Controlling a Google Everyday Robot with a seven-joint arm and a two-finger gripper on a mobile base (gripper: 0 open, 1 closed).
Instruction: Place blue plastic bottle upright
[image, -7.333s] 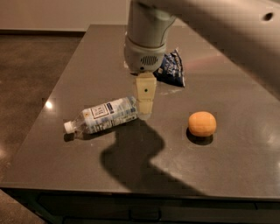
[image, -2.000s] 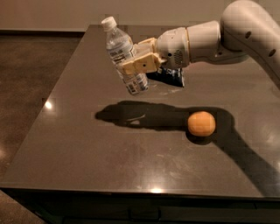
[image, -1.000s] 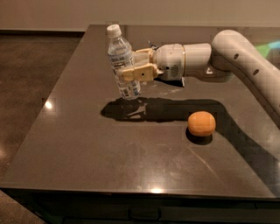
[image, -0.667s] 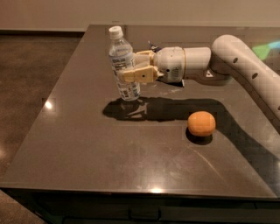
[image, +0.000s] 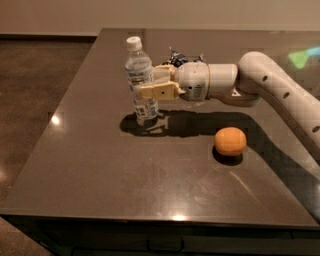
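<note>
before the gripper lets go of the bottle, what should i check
1. The blue plastic bottle stands upright, cap on top: ok.
2. Its base rests on the table: cannot tell; it meets its shadow, but contact is unclear.
3. The gripper is opening around the bottle's middle, from the side: ok.
4. The orange lies well apart from the bottle: ok.
5. The snack bag lies behind the gripper, not touching the bottle: ok.

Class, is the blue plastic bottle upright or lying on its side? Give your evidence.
Upright: the blue plastic bottle stands cap up, base down on the table, with the gripper opening around its middle.
</note>
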